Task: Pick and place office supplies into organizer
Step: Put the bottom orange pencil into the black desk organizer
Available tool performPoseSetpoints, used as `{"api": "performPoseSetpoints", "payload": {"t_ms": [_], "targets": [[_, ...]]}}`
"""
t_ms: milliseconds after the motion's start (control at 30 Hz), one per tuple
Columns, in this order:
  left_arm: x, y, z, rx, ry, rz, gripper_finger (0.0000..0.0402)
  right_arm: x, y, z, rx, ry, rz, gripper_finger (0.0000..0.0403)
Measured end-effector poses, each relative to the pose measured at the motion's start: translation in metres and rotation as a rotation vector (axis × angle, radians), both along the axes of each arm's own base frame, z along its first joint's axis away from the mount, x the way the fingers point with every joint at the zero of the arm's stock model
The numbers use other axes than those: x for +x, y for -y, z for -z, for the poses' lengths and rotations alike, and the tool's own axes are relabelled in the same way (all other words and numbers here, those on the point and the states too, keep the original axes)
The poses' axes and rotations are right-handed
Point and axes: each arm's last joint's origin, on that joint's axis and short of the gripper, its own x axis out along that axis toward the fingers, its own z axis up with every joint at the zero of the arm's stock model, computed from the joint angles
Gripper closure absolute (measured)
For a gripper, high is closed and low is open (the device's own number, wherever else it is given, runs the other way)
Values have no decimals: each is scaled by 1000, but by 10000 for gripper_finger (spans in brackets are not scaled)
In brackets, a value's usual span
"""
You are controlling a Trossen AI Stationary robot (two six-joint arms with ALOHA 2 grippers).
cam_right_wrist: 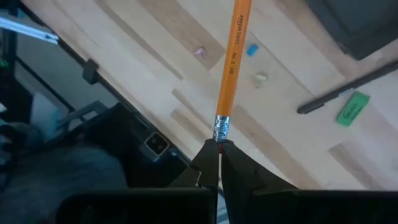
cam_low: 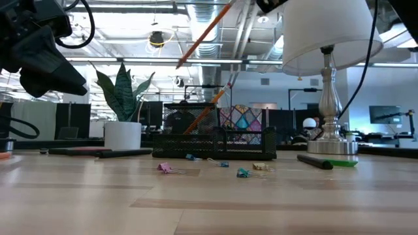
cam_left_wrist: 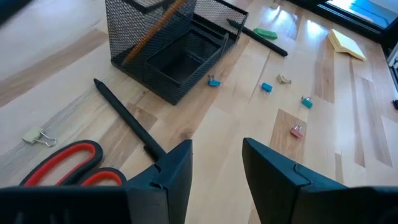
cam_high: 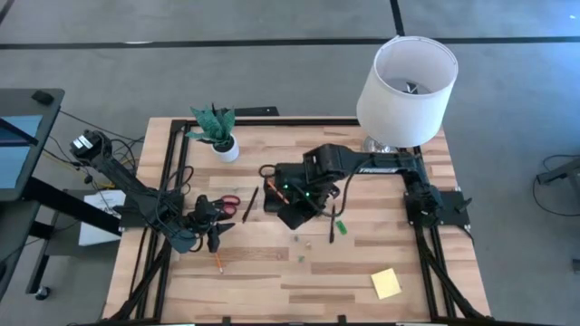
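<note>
Gripping a thin orange wooden pencil (cam_right_wrist: 231, 59) by its metal eraser end, the right gripper (cam_right_wrist: 217, 149) is holding its jaws fully clenched above the black wire-mesh organizer tray (cam_high: 276, 199) at the high view's centre. The left gripper (cam_left_wrist: 216, 163) is hovering at lower left with jaws partly parted and empty, just beside the red-handled scissors (cam_left_wrist: 65, 165) and a black pen (cam_left_wrist: 127, 118).
</note>
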Motion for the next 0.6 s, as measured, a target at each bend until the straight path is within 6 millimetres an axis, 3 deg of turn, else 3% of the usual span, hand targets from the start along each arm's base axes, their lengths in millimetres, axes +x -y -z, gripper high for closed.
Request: {"api": "performPoseSetpoints", "payload": {"t_ms": [400,600], "targets": [[0,0,0,0,-2,4,265,3,46,0,79,-18,135,403],[0,0,0,35,-12,24,265,18,47,23,133,-91,148,403]]}}
